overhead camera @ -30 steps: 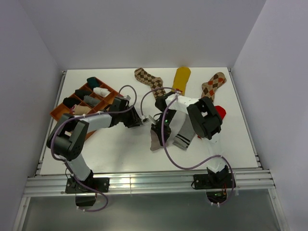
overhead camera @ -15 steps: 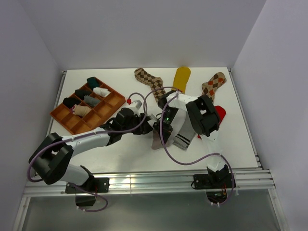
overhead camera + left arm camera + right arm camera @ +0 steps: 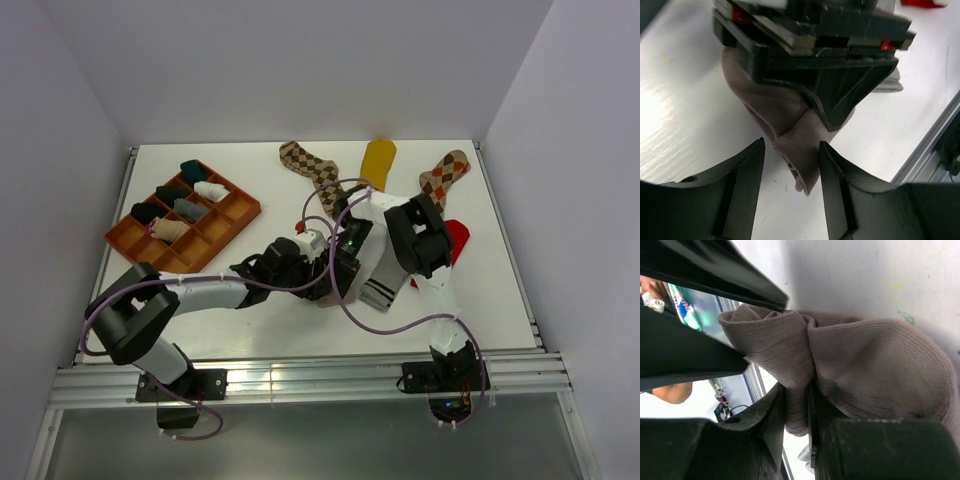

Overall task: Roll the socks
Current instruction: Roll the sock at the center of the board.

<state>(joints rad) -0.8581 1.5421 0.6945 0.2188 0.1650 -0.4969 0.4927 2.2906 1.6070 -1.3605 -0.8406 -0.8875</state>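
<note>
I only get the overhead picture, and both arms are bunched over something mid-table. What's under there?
Observer: The right pincer is shut on a fold of the taupe sock; its wrist view shows the fabric pinched tight.
Operator: And the other arm?
Observer: The left pincer is open, and the sock's loose end lies in the gap, ungripped.
Operator: Is the sock rolled up?
Observer: No. Up close it is folded over itself in a loose bunch, not a tight roll.
</note>
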